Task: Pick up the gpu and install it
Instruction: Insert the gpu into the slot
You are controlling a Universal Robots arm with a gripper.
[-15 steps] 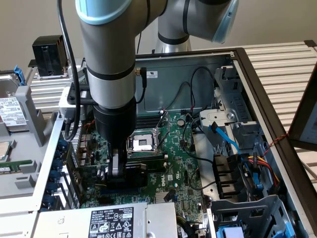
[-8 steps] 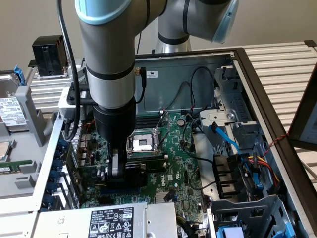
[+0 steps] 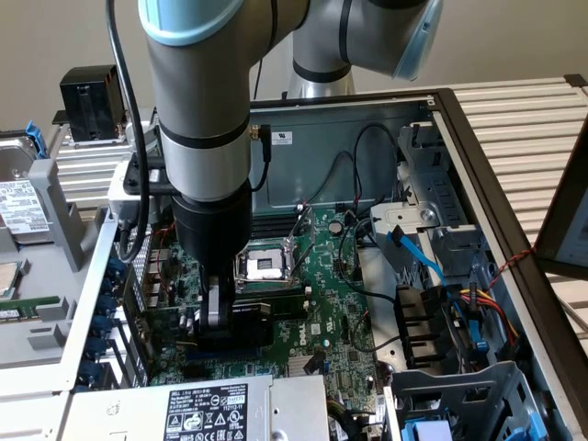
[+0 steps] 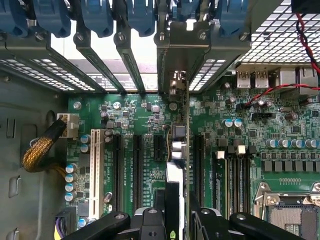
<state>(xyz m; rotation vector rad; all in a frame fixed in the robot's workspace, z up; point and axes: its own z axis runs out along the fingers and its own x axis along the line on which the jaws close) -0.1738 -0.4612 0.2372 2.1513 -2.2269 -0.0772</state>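
In the exterior view my arm reaches down into the open computer case (image 3: 478, 156), which lies on its side on a slatted metal bench (image 3: 524, 110). Inside it sits the green motherboard (image 3: 322, 303) with its bare processor socket (image 3: 265, 266), a power supply (image 3: 207, 409) at the near edge, and drive bays with blue and coloured cables (image 3: 459, 312) on the exterior view's right. My end effector (image 3: 223, 322) is closed on the gpu (image 3: 250, 323), held low over the board just near of the socket. Room here is tight, with the case wall and blue slot clips (image 3: 108, 303) close on the exterior view's left. In the wrist view the gpu (image 4: 176, 165) stands edge-on between my fingers (image 4: 150, 225), its silver bracket (image 4: 176, 55) up against the rear slot openings, with expansion slots (image 4: 137, 165) on either side.
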